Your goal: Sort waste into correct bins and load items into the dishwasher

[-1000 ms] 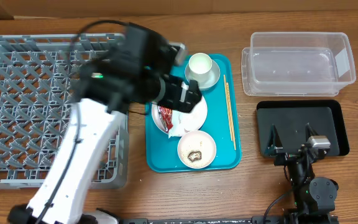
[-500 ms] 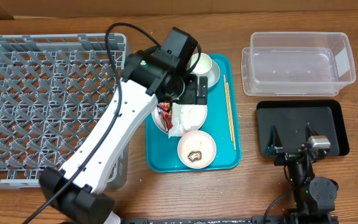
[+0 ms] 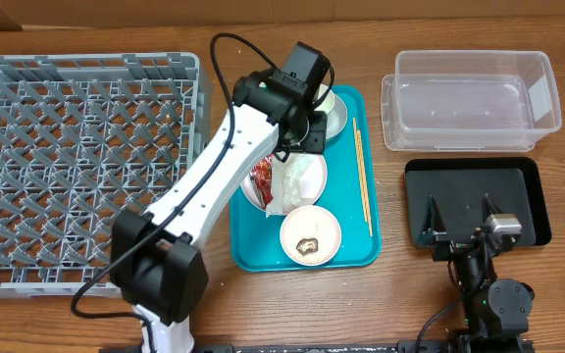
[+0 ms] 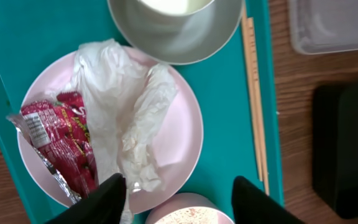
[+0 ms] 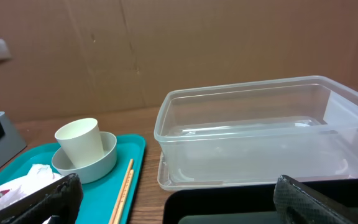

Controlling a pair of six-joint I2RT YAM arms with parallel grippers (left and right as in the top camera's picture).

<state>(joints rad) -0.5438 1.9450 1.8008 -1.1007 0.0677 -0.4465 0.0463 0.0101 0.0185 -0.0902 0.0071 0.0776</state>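
A pale pink plate (image 3: 307, 176) on the teal tray holds a red snack wrapper (image 3: 261, 181) and a crumpled white napkin (image 3: 288, 184). In the left wrist view the wrapper (image 4: 61, 143) lies left of the napkin (image 4: 123, 118) on the plate (image 4: 185, 124). My left gripper (image 3: 302, 137) hovers open and empty above the plate (image 4: 179, 202). A small bowl (image 3: 310, 235) holds rice grains and a brown lump (image 3: 309, 243). A cup (image 5: 79, 140) stands in a bowl (image 5: 86, 165). My right gripper (image 3: 457, 221) rests open over the black tray (image 3: 518, 186).
The grey dish rack (image 3: 77, 167) fills the left side. The clear tub (image 3: 471, 98) stands at the back right, behind the black tray. Wooden chopsticks (image 3: 361, 176) lie along the right side of the teal tray (image 3: 361, 250).
My left arm has swung right and stretched further over the teal tray, its wrist now by the cup. The plate's wrapper and napkin show more. The right arm has not moved.
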